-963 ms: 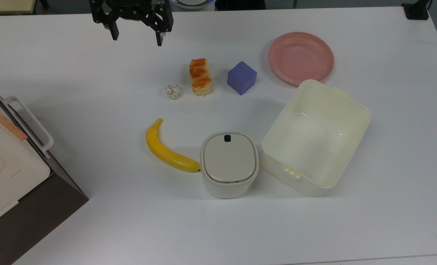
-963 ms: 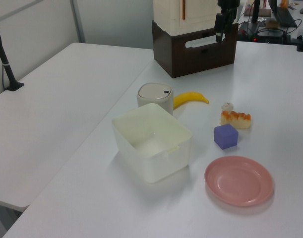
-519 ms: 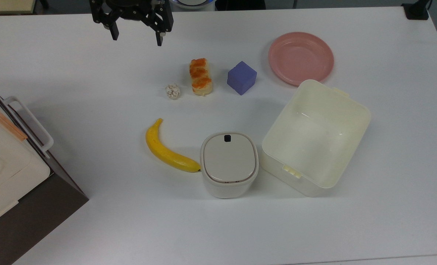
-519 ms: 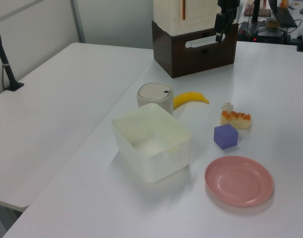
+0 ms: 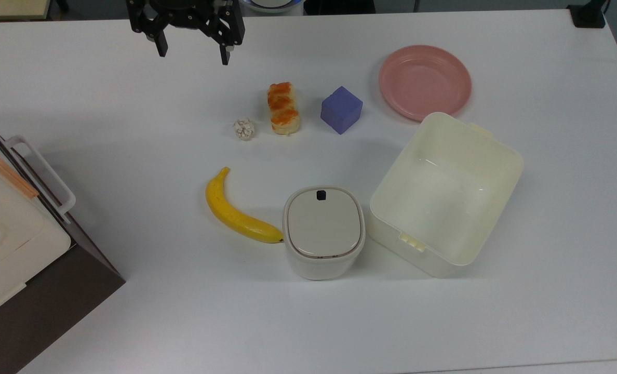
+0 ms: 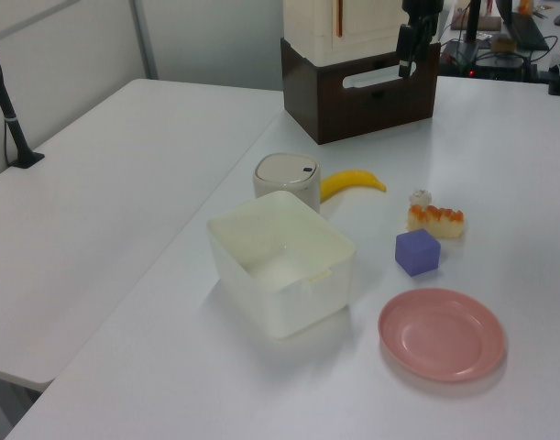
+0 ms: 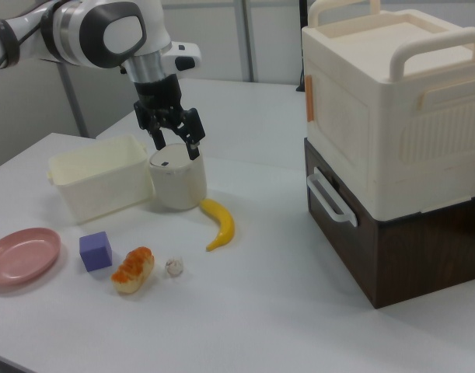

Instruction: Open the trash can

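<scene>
The trash can (image 5: 323,232) stood on the white desk (image 5: 132,130) with its flat beige-grey lid down, the small black square mark on the lid toward the top view's upper edge. In the top view it sat between a yellow banana (image 5: 235,210), whose tip touched or nearly touched its left wall, and a larger cream lidless tub (image 5: 446,193) just beside it on the top view's right. The claw (image 5: 191,52) hung above the desk near the top view's upper edge, well apart from the trash can, its two black fingers (image 5: 161,45) spread wide and holding nothing. Between claw and trash can lay a small crumpled white ball (image 5: 244,129), an orange-topped piece of bread (image 5: 283,108) and a purple cube (image 5: 341,109). A pink plate (image 5: 425,81) lay beyond the tub. At the top view's left edge stood a cream case with handles (image 7: 392,101) on a dark brown box (image 7: 392,241).
</scene>
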Controlling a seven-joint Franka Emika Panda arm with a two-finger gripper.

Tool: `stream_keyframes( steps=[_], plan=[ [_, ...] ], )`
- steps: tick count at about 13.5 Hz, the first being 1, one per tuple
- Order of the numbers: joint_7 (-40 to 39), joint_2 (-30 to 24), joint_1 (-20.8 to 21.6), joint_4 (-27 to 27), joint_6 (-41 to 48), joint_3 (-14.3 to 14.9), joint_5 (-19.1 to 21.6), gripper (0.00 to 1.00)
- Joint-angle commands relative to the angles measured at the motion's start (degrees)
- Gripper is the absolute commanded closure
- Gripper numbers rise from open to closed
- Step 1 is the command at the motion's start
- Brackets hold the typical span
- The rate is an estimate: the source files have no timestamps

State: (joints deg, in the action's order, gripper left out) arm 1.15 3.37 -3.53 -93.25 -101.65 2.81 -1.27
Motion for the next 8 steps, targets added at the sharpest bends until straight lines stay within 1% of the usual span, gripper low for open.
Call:
stream_keyframes(
  steps=[1,8],
  plan=[
    [0.9,-0.8,-0.6,0.2,1.9,-0.7,0.7,0.00],
    [0.9,-0.7,-1.0,0.2,2.6,-0.8,0.7,0.00]
  ],
)
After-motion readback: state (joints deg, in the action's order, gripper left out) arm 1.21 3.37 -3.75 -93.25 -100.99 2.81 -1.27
